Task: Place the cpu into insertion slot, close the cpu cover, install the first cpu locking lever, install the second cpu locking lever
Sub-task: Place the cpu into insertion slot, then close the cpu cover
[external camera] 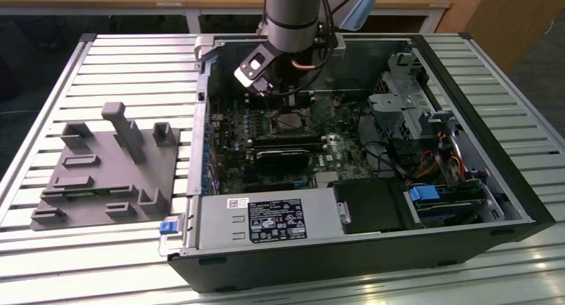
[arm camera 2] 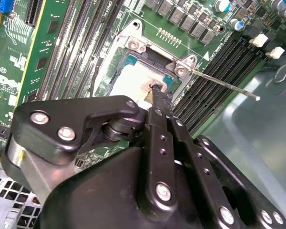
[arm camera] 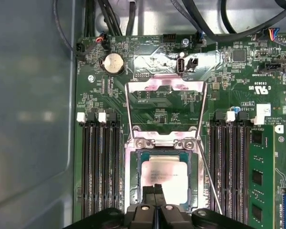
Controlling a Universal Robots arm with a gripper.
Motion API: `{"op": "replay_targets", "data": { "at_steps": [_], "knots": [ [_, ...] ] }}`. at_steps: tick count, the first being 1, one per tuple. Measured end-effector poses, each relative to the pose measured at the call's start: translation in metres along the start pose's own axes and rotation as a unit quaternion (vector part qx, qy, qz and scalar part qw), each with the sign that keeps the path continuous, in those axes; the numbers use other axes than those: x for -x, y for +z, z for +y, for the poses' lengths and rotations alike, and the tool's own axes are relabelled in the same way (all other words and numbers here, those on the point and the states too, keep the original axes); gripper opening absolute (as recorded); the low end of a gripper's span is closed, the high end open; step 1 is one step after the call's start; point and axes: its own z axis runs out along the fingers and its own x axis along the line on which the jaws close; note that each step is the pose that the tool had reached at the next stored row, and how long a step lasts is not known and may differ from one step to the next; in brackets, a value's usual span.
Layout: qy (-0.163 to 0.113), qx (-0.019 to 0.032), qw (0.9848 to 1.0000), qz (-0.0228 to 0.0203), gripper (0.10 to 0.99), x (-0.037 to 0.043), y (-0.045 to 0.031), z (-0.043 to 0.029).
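cpu is seen seated in insertion slot, near edge hidden by pressed-together gripper; cpu cover flipped open.

First wrist view: the tips of my gripper cover one edge of the cpu, and the picture's edge cuts off the socket there. Second wrist view: my gripper's body hides most of the cpu. Exterior view: my arm is cut off above.

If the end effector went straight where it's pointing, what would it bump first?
Probably the cpu: the end effector points at its silvery top, near one edge. It may already touch it; depth is unclear.
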Motion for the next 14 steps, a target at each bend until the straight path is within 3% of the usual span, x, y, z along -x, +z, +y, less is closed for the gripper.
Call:
{"op": "replay_targets", "data": {
  "at_steps": [11,14],
  "knots": [
    [0.001,-0.0059,1.0000,0.0011,0.106,0.0005,0.0003,0.0119],
    [0.001,-0.0061,1.0000,0.0011,0.106,0.0007,0.0003,0.0121]
  ]
}}
